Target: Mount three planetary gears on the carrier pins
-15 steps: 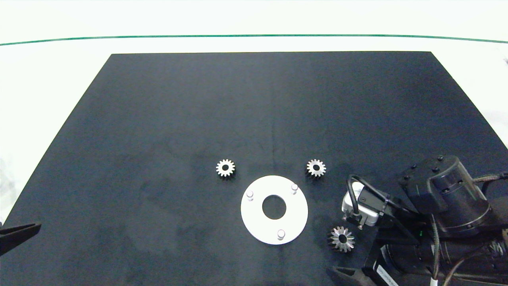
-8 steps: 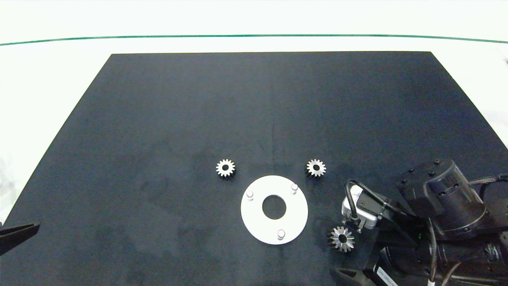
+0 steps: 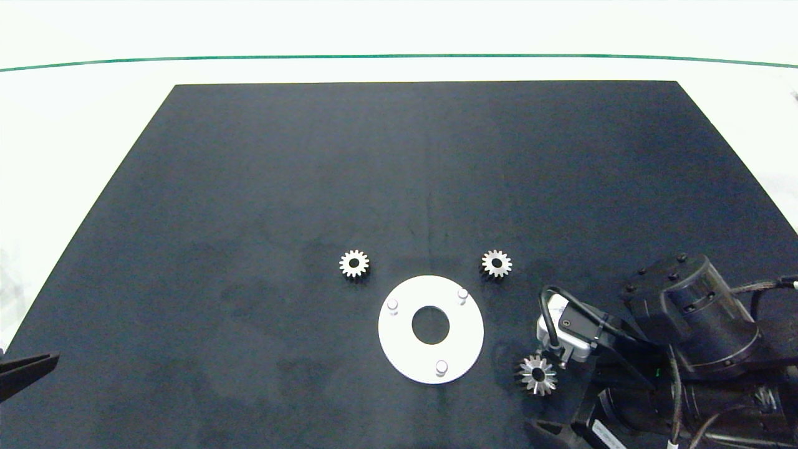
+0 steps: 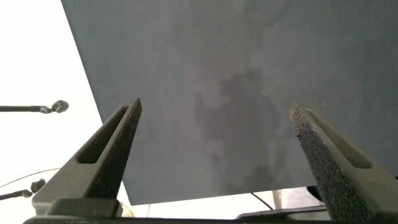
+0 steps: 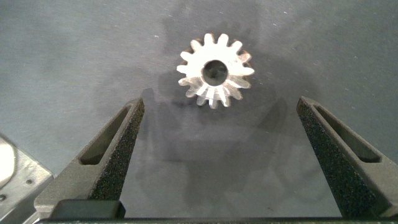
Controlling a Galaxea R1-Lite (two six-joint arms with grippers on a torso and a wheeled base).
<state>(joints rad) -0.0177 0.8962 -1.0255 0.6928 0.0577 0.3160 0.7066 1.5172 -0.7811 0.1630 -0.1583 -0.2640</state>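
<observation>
R end effector (image 5: pixel 217 155) open over gear (image 5: pixel 215 70), L end effector (image 4: pixel 214 155) open, parked at mat edge

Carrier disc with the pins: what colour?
White, with whitish pins; the carrier disc shows best in the head view.

Right arm reaches in low from the right edge, wrist bent down, right claw (image 5: pixel 217 158) spread wide, nothing between its fingers. Left claw (image 4: pixel 214 134) sits parked at the left edge, fingers wide apart too.
</observation>
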